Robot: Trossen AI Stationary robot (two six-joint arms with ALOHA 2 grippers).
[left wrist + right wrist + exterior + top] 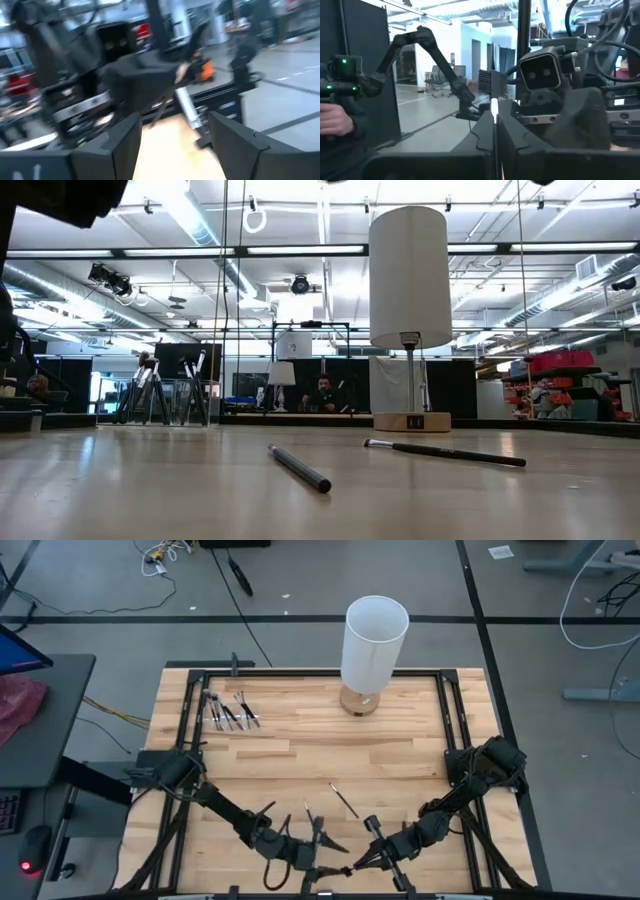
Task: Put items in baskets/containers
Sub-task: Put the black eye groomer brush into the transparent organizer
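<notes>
High view: brushes [229, 711] at left and mid-table

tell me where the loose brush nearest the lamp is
In the high view the brush lies alone mid-table, between the white lamp and the right gripper.

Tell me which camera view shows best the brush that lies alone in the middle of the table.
The low view: the makeup brush lies side-on, pale tuft and dark handle clear. The high view shows it only as a thin line. Neither wrist view shows it.

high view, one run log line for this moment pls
left end effector: open | right end effector: shut | both: near table edge | loose brushes: mid-table
</notes>
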